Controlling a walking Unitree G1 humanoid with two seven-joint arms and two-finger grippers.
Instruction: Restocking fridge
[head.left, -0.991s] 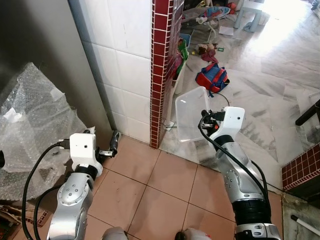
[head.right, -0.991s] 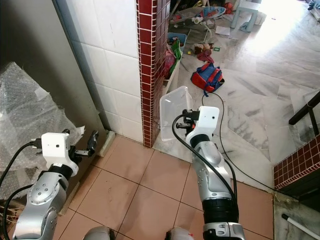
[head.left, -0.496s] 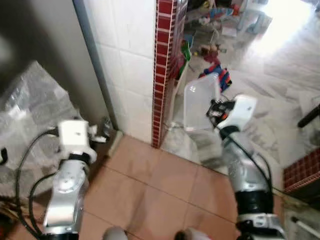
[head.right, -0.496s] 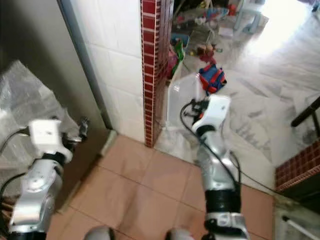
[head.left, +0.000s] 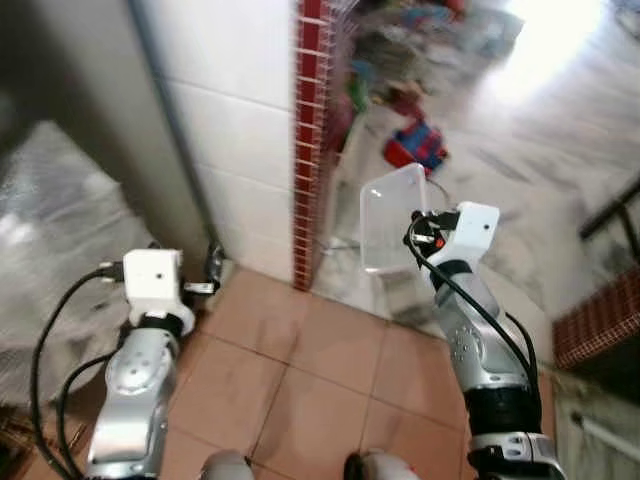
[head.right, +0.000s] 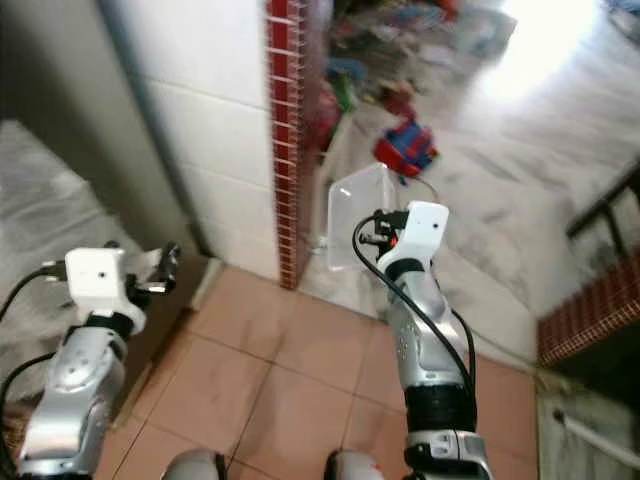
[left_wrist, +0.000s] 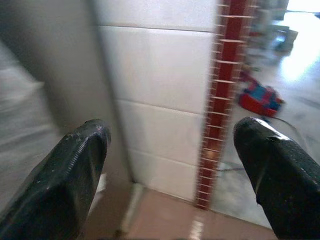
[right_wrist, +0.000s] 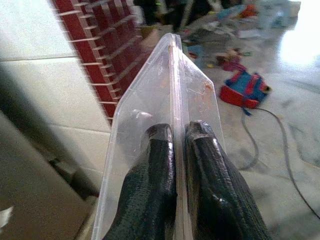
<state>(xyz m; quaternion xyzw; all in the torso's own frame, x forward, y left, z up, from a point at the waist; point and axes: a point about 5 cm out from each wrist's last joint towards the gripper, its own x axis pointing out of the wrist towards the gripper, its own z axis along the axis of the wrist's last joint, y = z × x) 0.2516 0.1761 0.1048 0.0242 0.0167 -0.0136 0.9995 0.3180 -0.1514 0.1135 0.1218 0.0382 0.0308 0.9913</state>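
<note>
**Clear container held up beside the tiled corner**

The right gripper (right_wrist: 175, 165) pinches the rim of a clear plastic container (head.left: 392, 215), held upright in the air, right of the red-tiled wall edge (head.left: 310, 140). The left gripper (left_wrist: 175, 165) hangs with its fingers spread wide, holding nothing, near the white tiled wall (head.left: 235, 120). A red and blue bag (head.left: 417, 147) lies farther off on the marble floor (head.left: 520, 170). The head views are blurred.
</note>
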